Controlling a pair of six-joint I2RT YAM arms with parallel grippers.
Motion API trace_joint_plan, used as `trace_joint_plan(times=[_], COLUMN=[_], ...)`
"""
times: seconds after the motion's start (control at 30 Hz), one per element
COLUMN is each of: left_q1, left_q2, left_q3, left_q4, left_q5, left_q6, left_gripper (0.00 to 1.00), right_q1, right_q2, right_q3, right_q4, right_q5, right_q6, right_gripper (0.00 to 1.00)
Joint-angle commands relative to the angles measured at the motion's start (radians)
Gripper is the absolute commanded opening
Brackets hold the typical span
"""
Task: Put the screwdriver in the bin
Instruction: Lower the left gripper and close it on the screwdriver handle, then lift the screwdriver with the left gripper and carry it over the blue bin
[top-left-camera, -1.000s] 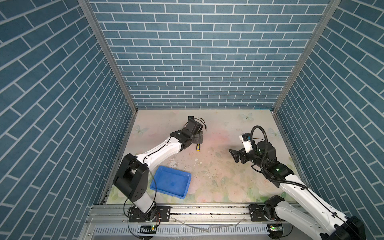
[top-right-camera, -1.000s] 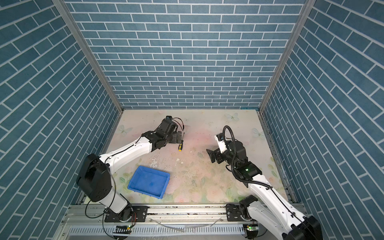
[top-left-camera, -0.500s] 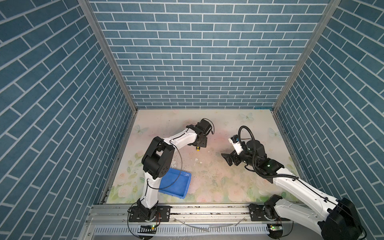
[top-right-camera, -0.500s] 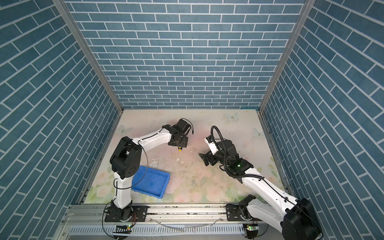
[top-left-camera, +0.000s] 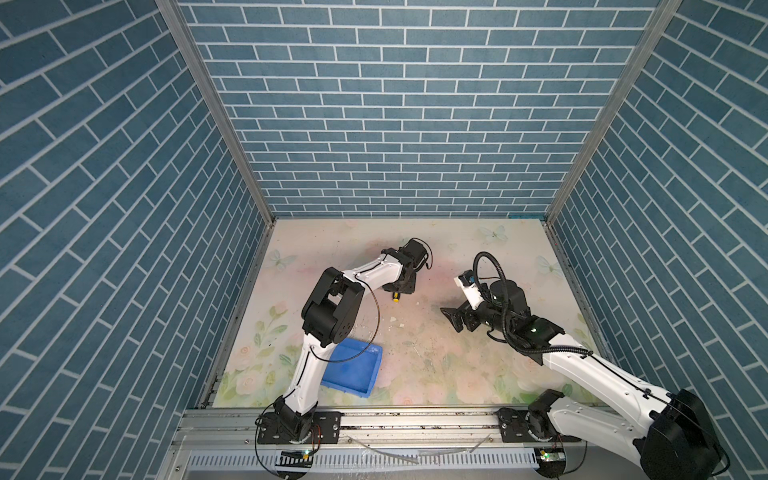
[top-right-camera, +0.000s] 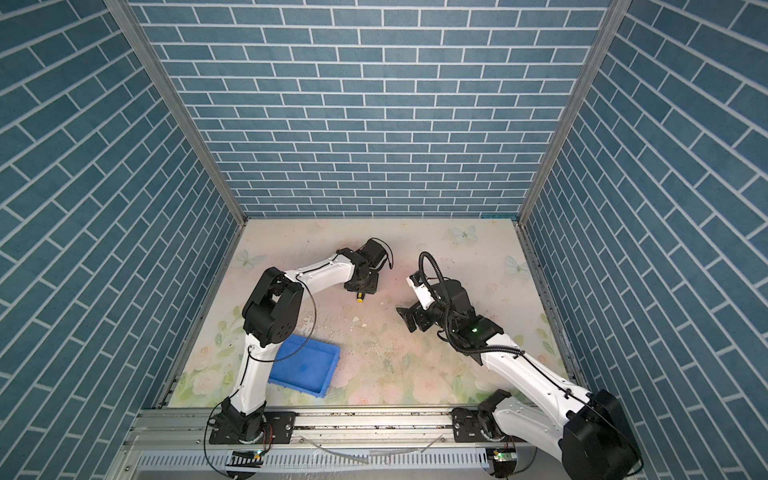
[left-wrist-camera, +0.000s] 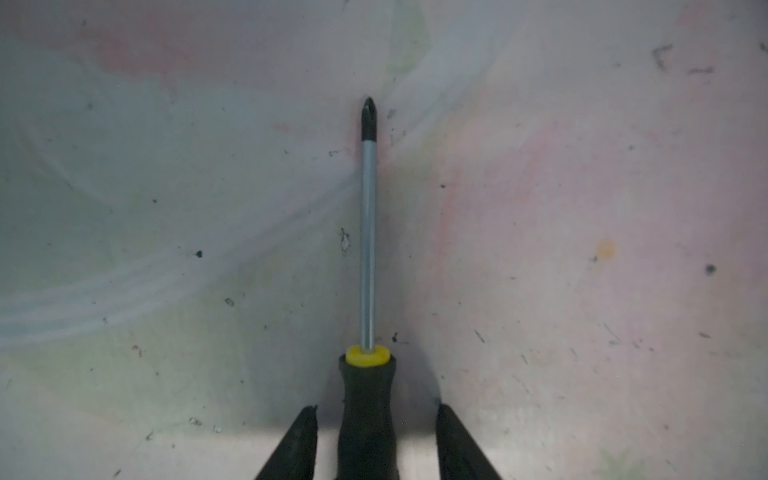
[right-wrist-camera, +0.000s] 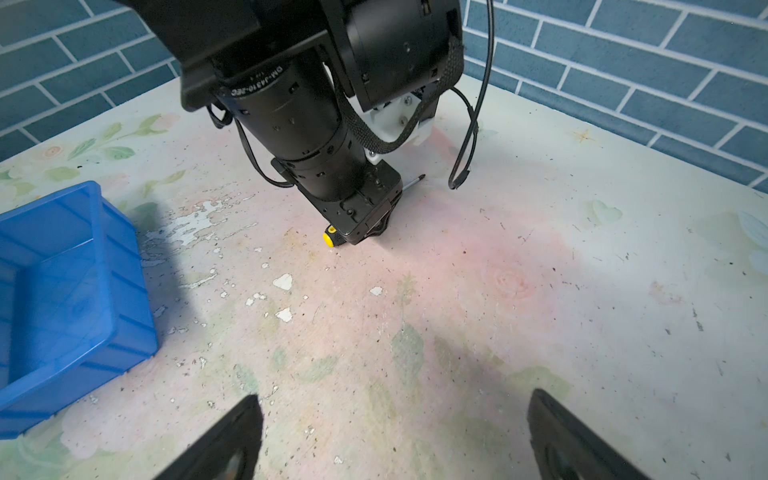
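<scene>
Bin (top-left-camera: 357, 376): blue, shallow and low-walled, sitting at the near left of your table (top-left-camera: 436, 365). You can see it in both top views (top-right-camera: 307, 370) and in the right wrist view (right-wrist-camera: 62, 270). The left arm (top-left-camera: 309, 365) crosses in front of its left end.

Left gripper (top-left-camera: 402, 286): reached out toward the middle of the table, well apart from the bin and pointing down at the surface. In the left wrist view (left-wrist-camera: 376, 409) your two black fingers (left-wrist-camera: 297, 444) stand apart, one on each side of the handle. A strip of table shows between each finger and the handle, so the jaws straddle it without clamping it.

Screwdriver (left-wrist-camera: 367, 249): lying flat on the table under the left gripper, outside the bin. Its black handle with a yellow collar sits between the fingers. The bright shaft and dark cross tip run straight out away from them. In both top views you see only the yellow end of the screwdriver (top-left-camera: 396, 296) (top-right-camera: 360, 296) poking out from under the gripper. The right wrist view shows the same yellow end of the screwdriver (right-wrist-camera: 330, 240) on one side of the gripper and the shaft tip on the other.

Right gripper (top-left-camera: 451, 319): right of centre in both top views (top-right-camera: 406, 319), near the left gripper but apart from it. In its own wrist view (right-wrist-camera: 390, 405) the jaws are spread wide, with bare table showing between them.
</scene>
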Motion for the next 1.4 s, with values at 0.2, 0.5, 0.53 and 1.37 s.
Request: trace_joint_plan(times=[0.2, 0.5, 0.53, 1.37], left_q1=[0.006, 0.007, 0.007, 0.000], left_q2=[0.031, -0.143, -0.174, -1.231], left_q3=[-0.005, -0.116, -0.131, -0.783], left_q4=[-0.013, 0.080, 0.093, 0.001], left_q5=[-0.014, -0.072, -0.082, -0.359], left_q6=[-0.040, -0.070, -0.079, -0.653], left_gripper=[0.16, 0.06, 0.06, 0.00], right_q1=[0.009, 0.010, 0.011, 0.204], right_q2=[-0.016, -0.053, -0.060, 0.130], right_q3=[0.027, 0.030, 0.033, 0.225], right_q4=[0.026, 0.041, 0.049, 0.171], right_q5=[0.001, -0.020, -0.034, -0.149], right_q6=[-0.016, 0.003, 0.005, -0.075], right_gripper=[0.98, 0.99, 0.98, 0.99])
